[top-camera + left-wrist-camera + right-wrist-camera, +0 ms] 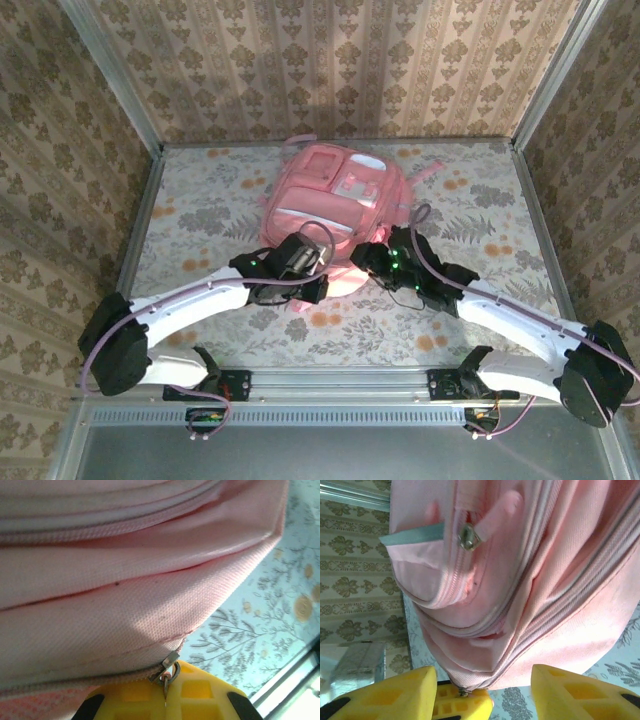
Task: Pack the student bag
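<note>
Lying mid-frame in the top view, the student bag [335, 195] looked zipped shut, so packing seemed barely begun. The left gripper [165, 700] pinched a zip pull [169, 666] at the frame's bottom edge; the right gripper [487, 692] was closing its half-open fingers by the bag's corner.

student bag [338, 192] — pink, pale panels | table [200, 215] — grey leaves, orange flowers

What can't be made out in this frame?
Inside of the student bag: top view, own fabric covers it.
Hold of the left hand on the zipper pull: left wrist view, ring disappears between fingers.
Contact of the right hand with bag: right wrist view, fabric hides it.
</note>
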Controlling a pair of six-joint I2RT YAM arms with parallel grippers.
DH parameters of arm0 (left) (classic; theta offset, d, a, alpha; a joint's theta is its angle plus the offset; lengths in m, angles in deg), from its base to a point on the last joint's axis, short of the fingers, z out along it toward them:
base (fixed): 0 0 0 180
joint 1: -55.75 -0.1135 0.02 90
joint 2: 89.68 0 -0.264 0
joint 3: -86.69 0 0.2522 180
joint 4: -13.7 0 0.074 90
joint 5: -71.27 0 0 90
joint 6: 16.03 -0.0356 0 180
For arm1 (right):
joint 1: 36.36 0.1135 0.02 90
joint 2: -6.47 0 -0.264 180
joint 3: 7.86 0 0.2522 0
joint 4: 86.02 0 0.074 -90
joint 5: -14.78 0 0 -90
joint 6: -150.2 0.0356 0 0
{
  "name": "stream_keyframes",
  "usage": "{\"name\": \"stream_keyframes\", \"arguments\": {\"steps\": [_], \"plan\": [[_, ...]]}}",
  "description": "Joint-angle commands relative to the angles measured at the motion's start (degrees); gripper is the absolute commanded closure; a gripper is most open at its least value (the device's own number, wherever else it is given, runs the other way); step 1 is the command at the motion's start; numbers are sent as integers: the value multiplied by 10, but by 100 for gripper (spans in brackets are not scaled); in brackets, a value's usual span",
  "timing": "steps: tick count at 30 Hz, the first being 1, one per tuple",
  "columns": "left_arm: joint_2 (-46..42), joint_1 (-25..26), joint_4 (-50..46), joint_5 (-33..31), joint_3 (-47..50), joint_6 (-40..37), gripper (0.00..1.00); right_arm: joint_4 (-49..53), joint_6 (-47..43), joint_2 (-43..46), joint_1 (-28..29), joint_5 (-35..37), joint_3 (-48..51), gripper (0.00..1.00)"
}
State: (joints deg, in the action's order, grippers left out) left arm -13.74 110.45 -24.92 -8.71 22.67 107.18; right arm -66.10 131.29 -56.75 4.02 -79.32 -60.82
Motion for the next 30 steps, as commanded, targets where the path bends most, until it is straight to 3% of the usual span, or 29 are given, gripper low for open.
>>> {"name": "stream_keyframes", "arguments": {"steps": [1,5,13,15,17,23,30], "plan": [[18,19,11,35,-41,-26,100,-33,61,5,-1,-34,38,51],[25,31,4,35,-70,-36,100,-49,85,27,0,-33,66,66],[17,32,-8,28,-80,-38,100,-1,66,86,0,-6,65,85],[14,31,-10,27,-81,-38,100,-7,72,87,0,-16,70,80],[11,32,-11,27,-81,-38,100,-23,84,81,0,-29,78,69],[13,33,-8,29,-90,-38,100,-128,143,61,16,-39,118,52],[26,40,-1,33,-95,-38,100,-195,156,28,25,-19,98,49]]}}
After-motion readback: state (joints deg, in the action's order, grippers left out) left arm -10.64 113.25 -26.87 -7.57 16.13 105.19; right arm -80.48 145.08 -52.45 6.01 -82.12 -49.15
